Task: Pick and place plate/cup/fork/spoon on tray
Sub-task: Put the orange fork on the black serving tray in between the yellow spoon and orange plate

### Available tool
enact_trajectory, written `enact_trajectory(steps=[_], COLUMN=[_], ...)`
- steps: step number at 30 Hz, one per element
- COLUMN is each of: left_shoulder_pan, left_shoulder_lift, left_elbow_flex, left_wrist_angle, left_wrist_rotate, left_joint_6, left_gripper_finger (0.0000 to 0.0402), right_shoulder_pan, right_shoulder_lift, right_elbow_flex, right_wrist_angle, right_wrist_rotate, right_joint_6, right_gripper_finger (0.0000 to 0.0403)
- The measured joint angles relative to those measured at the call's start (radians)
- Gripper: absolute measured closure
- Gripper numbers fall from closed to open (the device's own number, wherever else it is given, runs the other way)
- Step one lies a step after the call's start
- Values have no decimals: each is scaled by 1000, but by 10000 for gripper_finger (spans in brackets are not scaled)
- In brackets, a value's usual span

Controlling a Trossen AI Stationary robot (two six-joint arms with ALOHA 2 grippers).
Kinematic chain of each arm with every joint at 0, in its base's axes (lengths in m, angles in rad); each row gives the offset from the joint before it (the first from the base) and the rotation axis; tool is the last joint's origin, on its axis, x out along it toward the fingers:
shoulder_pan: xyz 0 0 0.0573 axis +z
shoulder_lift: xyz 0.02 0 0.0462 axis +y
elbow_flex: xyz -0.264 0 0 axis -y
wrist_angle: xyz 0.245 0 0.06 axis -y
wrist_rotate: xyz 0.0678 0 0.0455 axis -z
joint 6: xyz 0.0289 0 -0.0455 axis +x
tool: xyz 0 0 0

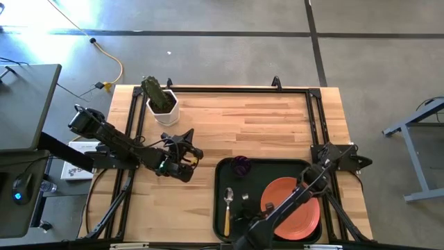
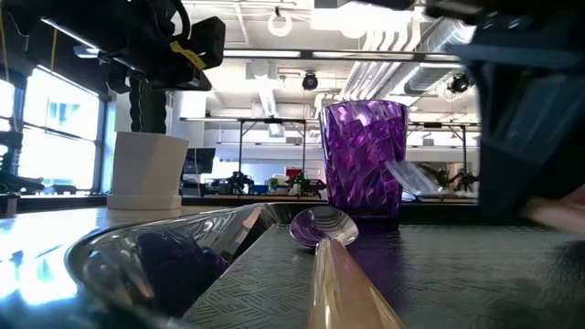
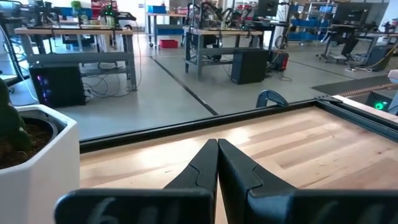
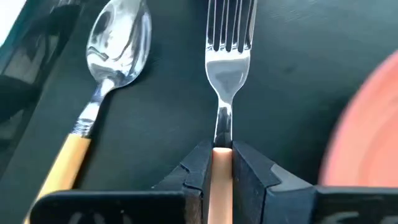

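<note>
From above, the tray [image 1: 223, 173] sits at the near right of the table and already carries the plate [image 1: 295, 208] on its right, the cup [image 1: 241, 164] at its far left corner and the spoon [image 1: 227, 208] along its left side; the right gripper [image 1: 251, 214] reaches low over the tray between spoon and plate, while the left gripper [image 1: 186, 155] waits over bare wood near the plant pot [image 1: 162, 105], well left of the tray. At table height, the cup [image 2: 363, 157] stands upright behind the spoon [image 2: 322, 228], whose bowl faces the camera. The left wrist camera shows the left gripper [image 3: 217, 163] with its fingers pressed together on nothing. The right wrist camera shows the right gripper [image 4: 221, 163] pinching the fork [image 4: 226, 62] by its slim orange handle, tines pointing away over the tray floor, the spoon [image 4: 106, 74] just beside it. The fork looks light and rigid, but its smooth handle could probably twist in a narrow pinch, so a grip close behind the metal neck, as here, seems the steadiest.
</note>
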Motion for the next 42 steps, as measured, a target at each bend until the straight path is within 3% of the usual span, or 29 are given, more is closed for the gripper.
enact_trajectory(steps=[5, 20, 32, 38, 42], left_shoulder_pan=[-2, -4, -54, -57, -56], left_shoulder_lift=[0, 0, 0, 0, 0], left_elbow_flex=[0, 0, -1, -1, -1], left_wrist_angle=[0, -1, -1, -2, -3], left_wrist_rotate=[15, 20, 61, 60, 59], left_joint_6=[0, 9, 27, 27, 28], left_gripper_finger=[401, 401, 401, 401, 401], right_shoulder_pan=[-33, -32, -28, -3, 6], right_shoulder_lift=[0, 0, -2, -24, -24], right_elbow_flex=[0, 0, 0, 0, 0], right_wrist_angle=[56, -1, -18, -110, -127], right_wrist_rotate=[-72, -42, -91, -93, -125], right_joint_6=[-121, -153, -140, -120, -276], right_gripper_finger=[361, 357, 237, 215, 215])
